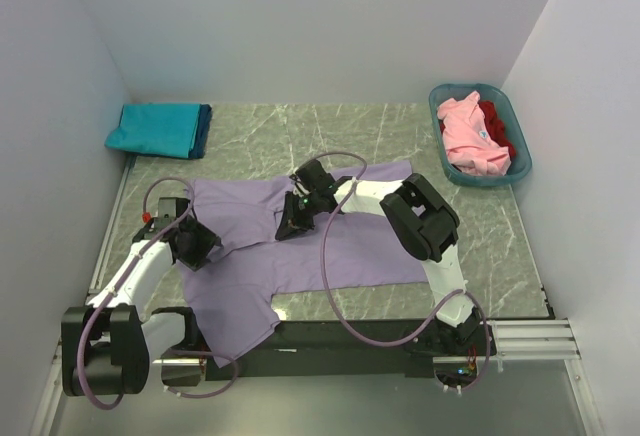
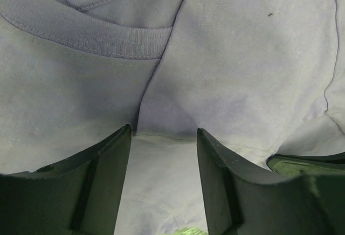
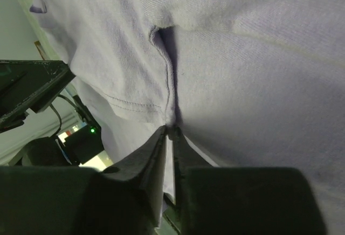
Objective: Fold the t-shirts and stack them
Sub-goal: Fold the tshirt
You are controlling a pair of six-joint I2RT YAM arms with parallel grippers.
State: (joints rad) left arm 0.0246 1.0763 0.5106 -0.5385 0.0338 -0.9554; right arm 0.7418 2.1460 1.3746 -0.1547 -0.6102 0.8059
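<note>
The left gripper (image 2: 163, 132) stands parted, tips against the lavender t-shirt (image 1: 345, 256) below its collar; the right gripper (image 3: 171, 130), its arm reaching left to mid-shirt, is clenched on a pinched ridge of that cloth. The shirt lies spread on the table (image 1: 480, 226); a teal t-shirt (image 1: 155, 128) sits folded far left.

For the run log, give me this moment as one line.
lavender t-shirt: rumpled on table | left tool: open near collar | right tool: pinching a fold
</note>
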